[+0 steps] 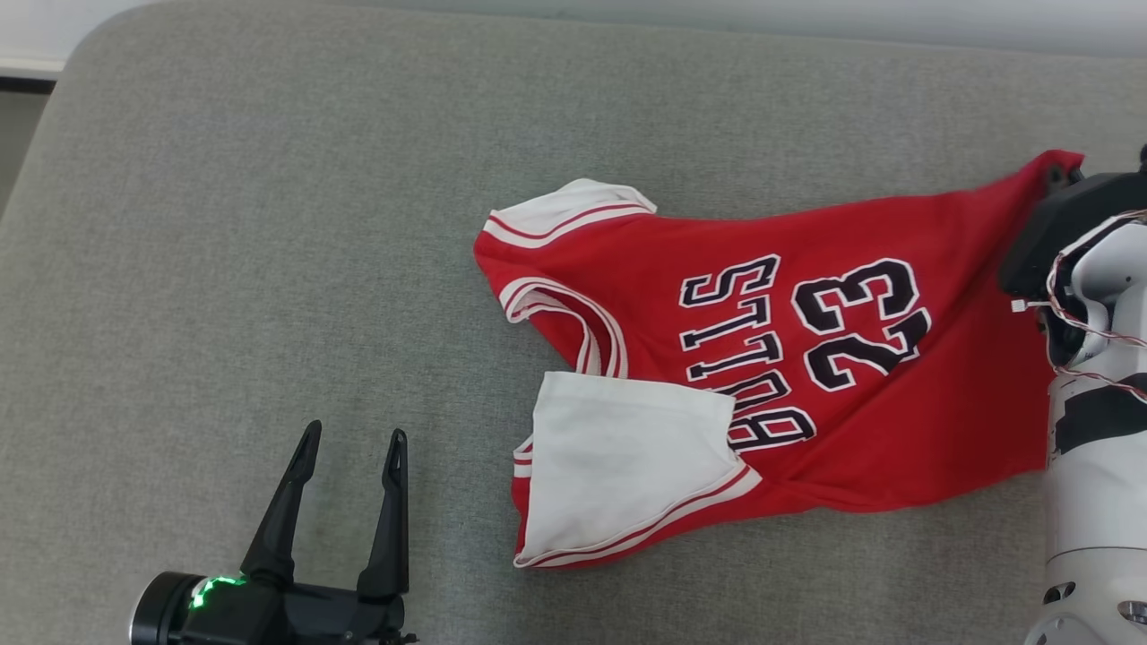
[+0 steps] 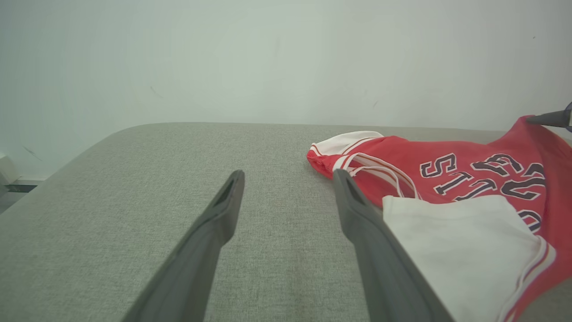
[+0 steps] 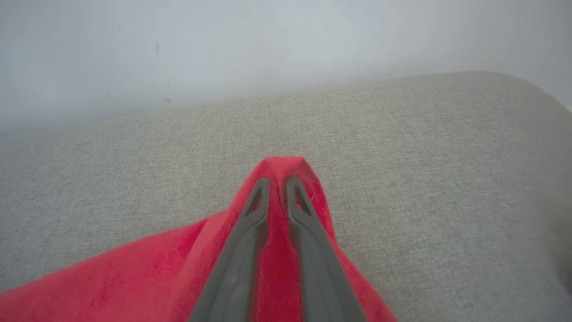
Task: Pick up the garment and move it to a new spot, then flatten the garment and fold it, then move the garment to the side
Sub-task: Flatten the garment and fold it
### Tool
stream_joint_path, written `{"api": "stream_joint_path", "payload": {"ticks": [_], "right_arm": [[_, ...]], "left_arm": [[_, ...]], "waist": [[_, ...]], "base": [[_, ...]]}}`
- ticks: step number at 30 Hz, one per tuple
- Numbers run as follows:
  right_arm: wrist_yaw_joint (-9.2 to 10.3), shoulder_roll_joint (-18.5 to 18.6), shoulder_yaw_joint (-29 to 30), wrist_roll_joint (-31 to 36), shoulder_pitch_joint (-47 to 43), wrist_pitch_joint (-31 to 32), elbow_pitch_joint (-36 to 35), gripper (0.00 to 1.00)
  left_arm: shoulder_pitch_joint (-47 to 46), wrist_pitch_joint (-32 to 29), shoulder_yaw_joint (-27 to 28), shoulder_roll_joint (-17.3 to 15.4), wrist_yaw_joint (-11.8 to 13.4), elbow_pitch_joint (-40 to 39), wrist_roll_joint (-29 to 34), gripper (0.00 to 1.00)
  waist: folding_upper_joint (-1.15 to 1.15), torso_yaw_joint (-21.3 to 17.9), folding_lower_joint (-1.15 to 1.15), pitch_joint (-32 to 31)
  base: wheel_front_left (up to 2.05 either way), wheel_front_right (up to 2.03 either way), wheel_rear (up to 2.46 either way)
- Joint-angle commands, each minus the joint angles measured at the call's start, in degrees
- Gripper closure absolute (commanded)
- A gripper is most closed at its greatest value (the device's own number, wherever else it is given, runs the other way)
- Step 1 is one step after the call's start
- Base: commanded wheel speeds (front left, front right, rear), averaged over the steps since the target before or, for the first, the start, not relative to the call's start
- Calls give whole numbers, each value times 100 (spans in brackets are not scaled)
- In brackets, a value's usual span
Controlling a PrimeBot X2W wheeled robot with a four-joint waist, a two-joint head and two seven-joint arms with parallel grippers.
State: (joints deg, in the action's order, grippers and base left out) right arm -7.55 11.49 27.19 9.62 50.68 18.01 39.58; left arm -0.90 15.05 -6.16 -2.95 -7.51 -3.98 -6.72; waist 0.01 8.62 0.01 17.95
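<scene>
**Jersey half spread, folding not yet begun**

Nearest, the left claw [image 1: 354, 432] hangs wide open and empty over the grey woven cushion [image 1: 269, 224], just beside the jersey [image 1: 941, 421]. The jersey lies right of centre: soft red knit, white striped trim, dark lettering, one near flap turned over to its white inside (so not flat yet). At its far corner the right claw [image 3: 278, 180] is pinched shut on a peak of red cloth. Flattening looks part-done; folding and shifting aside remain. A plain pale wall [image 2: 268, 53] stands behind.
</scene>
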Motion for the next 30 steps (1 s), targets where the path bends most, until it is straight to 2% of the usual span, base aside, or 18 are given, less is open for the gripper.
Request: {"api": "stream_joint_path", "payload": {"ticks": [1,7,13,16,23,30], "right_arm": [[12,-29,-4,33,40,-77,44,0],[12,74,-189,-90,-208,-185,160,0],[12,129,-471,-338,-756,-439,-207,0],[12,49,-628,-509,-1199,-780,-613,0],[12,-357,-1028,-800,-2863,-1581,-2048,0],[12,-782,-991,-814,-4250,-2418,-3078,0]], "left_arm": [[-55,17,-2,9,9,-13,-21,0],[32,17,66,10,25,21,-57,0],[111,17,88,9,22,62,-68,0],[210,17,117,8,31,103,-68,0],[486,17,221,9,72,198,-57,0],[651,17,214,9,99,283,-150,0]], "waist": [[-1,123,-1,106],[-1,-30,-1,-95],[-1,-304,-1,-495],[-1,-459,-1,-711],[-1,-802,-1,-1184],[-1,-944,-1,-1489]], "base": [[0,0,0],[0,0,0],[0,0,0],[0,0,0],[0,0,0],[0,0,0]]}}
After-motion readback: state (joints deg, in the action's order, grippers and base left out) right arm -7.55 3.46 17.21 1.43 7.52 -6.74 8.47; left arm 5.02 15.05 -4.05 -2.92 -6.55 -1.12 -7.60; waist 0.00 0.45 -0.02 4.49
